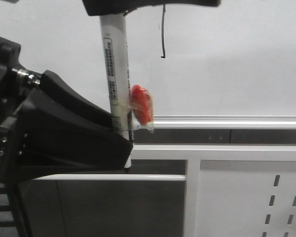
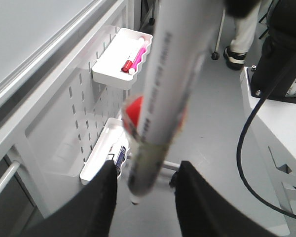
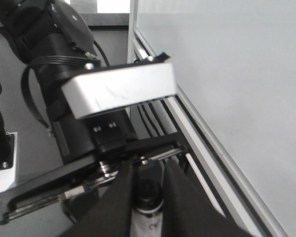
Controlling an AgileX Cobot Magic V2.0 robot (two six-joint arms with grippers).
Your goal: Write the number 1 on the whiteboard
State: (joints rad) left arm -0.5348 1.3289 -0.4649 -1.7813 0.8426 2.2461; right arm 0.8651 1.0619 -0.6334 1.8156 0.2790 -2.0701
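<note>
Number 1 (image 1: pixel 163 32) looks done: a thin black, near-vertical stroke with a tiny foot at its lower end, on the whiteboard (image 1: pixel 237 59). It sits just right of the marker (image 1: pixel 116 74) at the marker's upper half, and its top is cut off by the dark arm at the frame top. The line is clean, with no smear that I can see.

My read is that the step in hand is marker handling after the stroke, either a hand-off or stowing it.

- Left hand (image 2: pixel 147 195), left of the marker and at its lower end: the fingers (image 2: pixel 106 197) are spread wider than the barrel. The tip hangs between them and is not clamped.
- Marker: upright, clear of the board. A red lump (image 1: pixel 142 107) is taped to its right side, low down.
- Right hand (image 3: pixel 149 197), on the marker's top end: pressed onto the black end, so it carries the marker.

To do it well:
- Close the left hand squarely on the bare barrel, below the red lump.
- Confirm that grip before the right hand lets go.
- Keep the nib off the board, as a stray touch beside the stroke would spoil the digit.
- Expect a slick round barrel that is prone to tilting or slipping.

The rail (image 1: pixel 227 122) runs right of the marker, level with the lump's lower end.
</note>
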